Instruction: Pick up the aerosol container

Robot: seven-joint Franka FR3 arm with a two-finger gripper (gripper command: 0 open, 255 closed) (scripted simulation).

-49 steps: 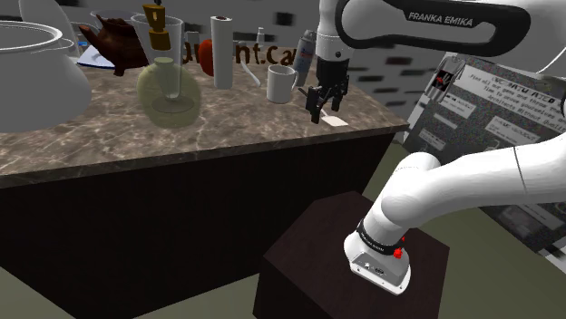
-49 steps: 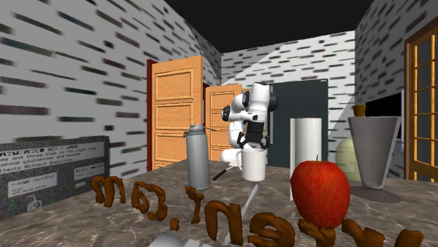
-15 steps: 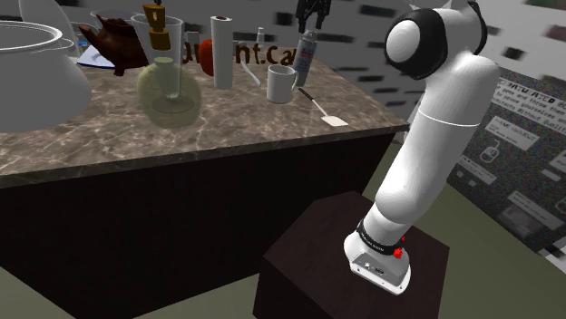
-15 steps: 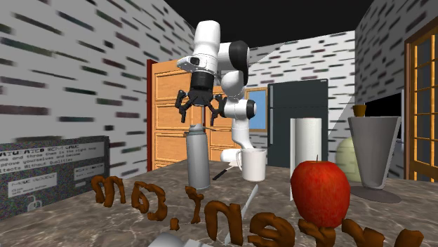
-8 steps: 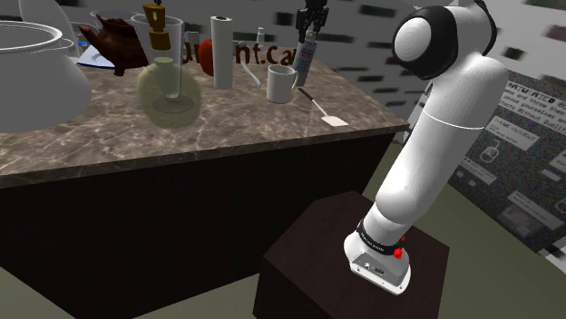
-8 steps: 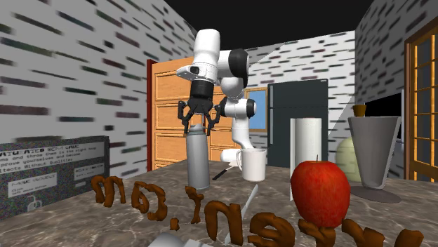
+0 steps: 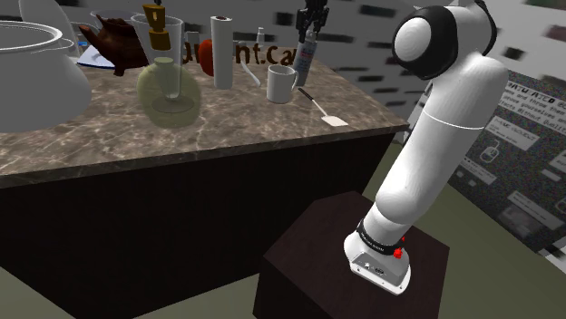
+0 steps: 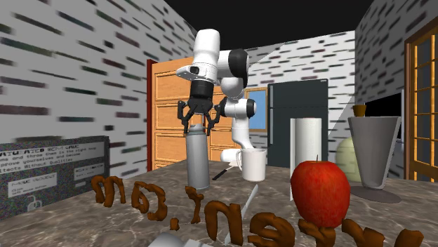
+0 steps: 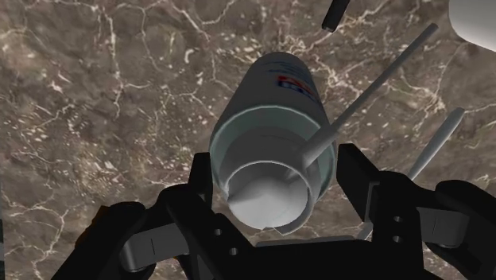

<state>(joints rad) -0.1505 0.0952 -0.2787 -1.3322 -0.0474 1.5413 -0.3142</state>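
While the grey aerosol container (image 7: 306, 56) stands upright near the table's (image 7: 236, 127) far corner, at the shoulder view's right, the black gripper (image 8: 197, 130) sits over its top with the fingers spread to either side of the cap. The wrist view shows the container (image 9: 274, 103) from above, its rim lying between the two fingers; they are parted and I cannot see them pressing on it, so the can is bracketed rather than held. A few seconds ago the gripper hung low by the table's near edge, beside the white mug (image 7: 280, 83) and over the spatula (image 7: 325, 111). A second ago it was poised above the can with a visible gap, and half a second ago it had come down around the cap. Since then nothing has shifted, which suggests the descent is finished and the approach is done. By my reading the closing squeeze is the step in hand, and the lift should follow once the grip is firm. The fingers reach only the uppermost part of a tall, smooth cylinder, so a weak squeeze could let it slip or tip. The mug stands just beside the can, toward the table's middle. The white paper roll (image 8: 306, 158) and the red apple (image 8: 320, 192) are further along the table, well clear of the grasp.
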